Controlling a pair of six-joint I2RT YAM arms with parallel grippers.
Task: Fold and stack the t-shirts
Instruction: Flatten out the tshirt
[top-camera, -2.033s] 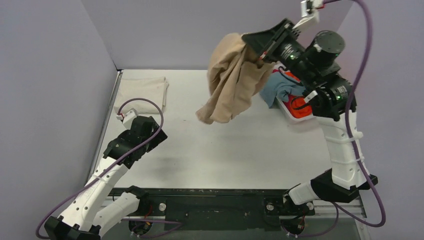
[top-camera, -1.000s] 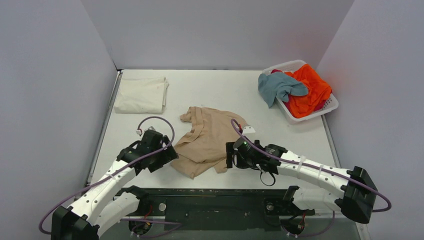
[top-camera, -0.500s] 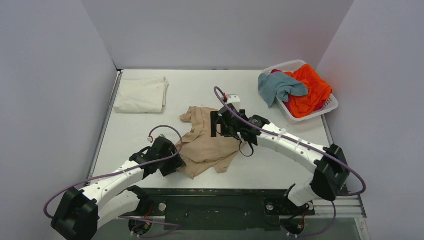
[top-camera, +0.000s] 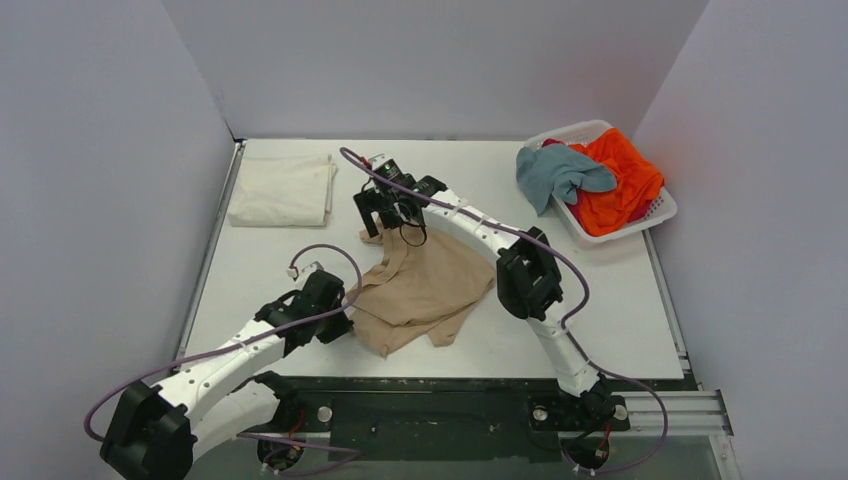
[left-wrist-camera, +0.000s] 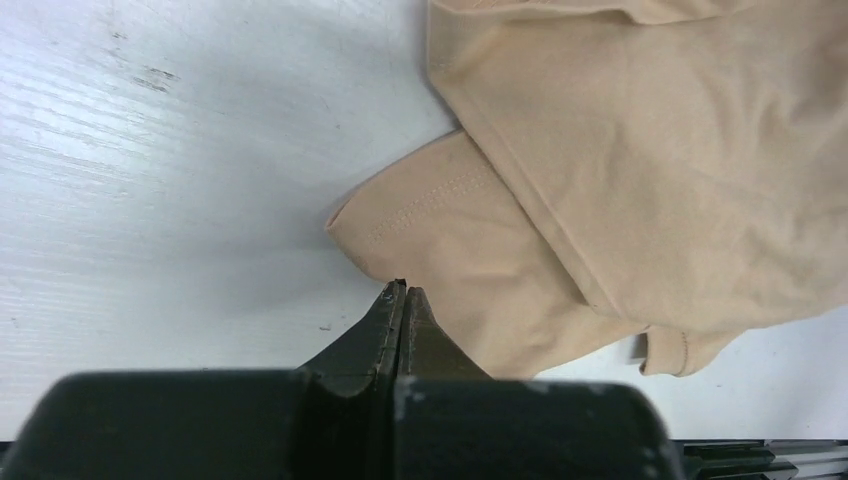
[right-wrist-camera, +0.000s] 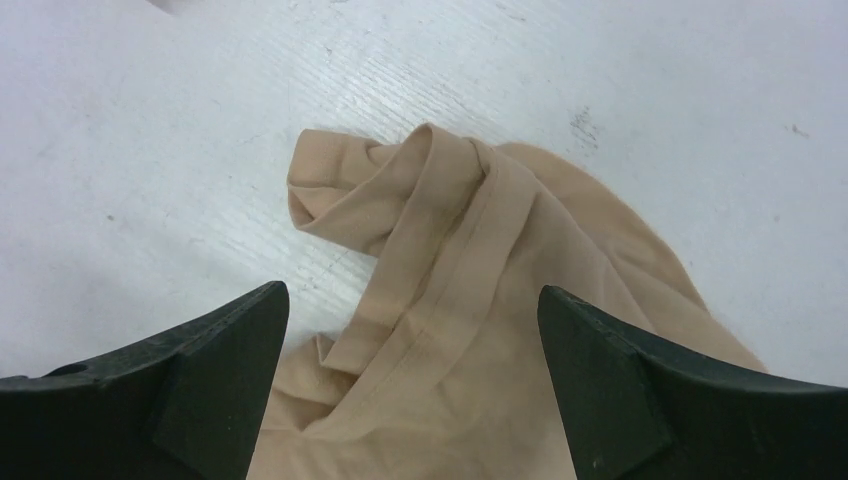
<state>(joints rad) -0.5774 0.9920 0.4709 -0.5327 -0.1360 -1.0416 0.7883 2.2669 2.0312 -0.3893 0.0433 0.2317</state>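
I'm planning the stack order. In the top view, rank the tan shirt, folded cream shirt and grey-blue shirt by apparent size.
1. tan shirt, spread mid-table.
2. folded cream shirt.
3. grey-blue shirt, bunched on the basket, so only its visible part counts.

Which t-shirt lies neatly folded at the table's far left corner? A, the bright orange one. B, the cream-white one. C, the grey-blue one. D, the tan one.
B: the cream-white cotton t-shirt lies folded there; the bright orange t-shirt and grey-blue t-shirt are heaped in the white slatted plastic basket, the tan t-shirt crumpled in the middle.
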